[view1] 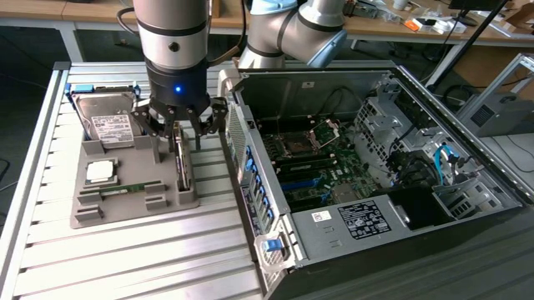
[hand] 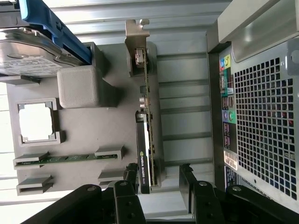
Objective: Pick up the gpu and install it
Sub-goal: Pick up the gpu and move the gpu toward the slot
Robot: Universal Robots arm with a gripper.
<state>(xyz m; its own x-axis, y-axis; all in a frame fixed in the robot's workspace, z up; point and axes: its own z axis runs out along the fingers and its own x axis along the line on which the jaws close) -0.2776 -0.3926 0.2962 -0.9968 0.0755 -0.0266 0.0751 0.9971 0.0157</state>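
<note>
Both fingers of the gripper point(view1: 179, 140) stand spread, one each side of the gpu point(view1: 182, 169), which sits on edge in the grey tray point(view1: 125, 209) beside the computer case point(view1: 292, 81). One end of the card is hidden behind the fingers, so contact is unclear.

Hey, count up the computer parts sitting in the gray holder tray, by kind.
Hard drive: 1
CPU: 1
RAM stick: 1
GPU: 1
Total: 4

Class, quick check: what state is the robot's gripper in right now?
Gripper: open, fingers either side of the on-edge gpu, nothing held.
</note>
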